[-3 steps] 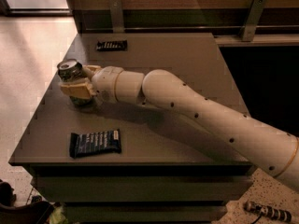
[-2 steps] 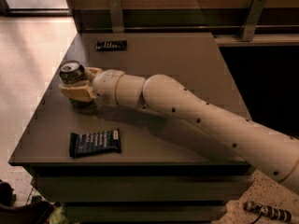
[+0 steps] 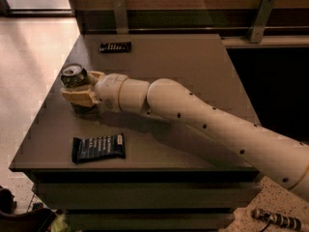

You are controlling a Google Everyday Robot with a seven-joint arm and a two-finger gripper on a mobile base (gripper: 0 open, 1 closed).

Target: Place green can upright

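Camera view: jaws release green can (image 3: 74, 76) (seemingly upright) on table (image 3: 193, 66)

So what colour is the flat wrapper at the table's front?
Wrapper dark blue, camera view. Gripper releases green metal can at table's left.

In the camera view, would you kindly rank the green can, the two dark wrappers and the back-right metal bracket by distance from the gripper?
1. The green can, between the gripper's jaws, at the left.
2. The front wrapper and the back wrapper: too close to call.
3. The metal bracket, far back right.
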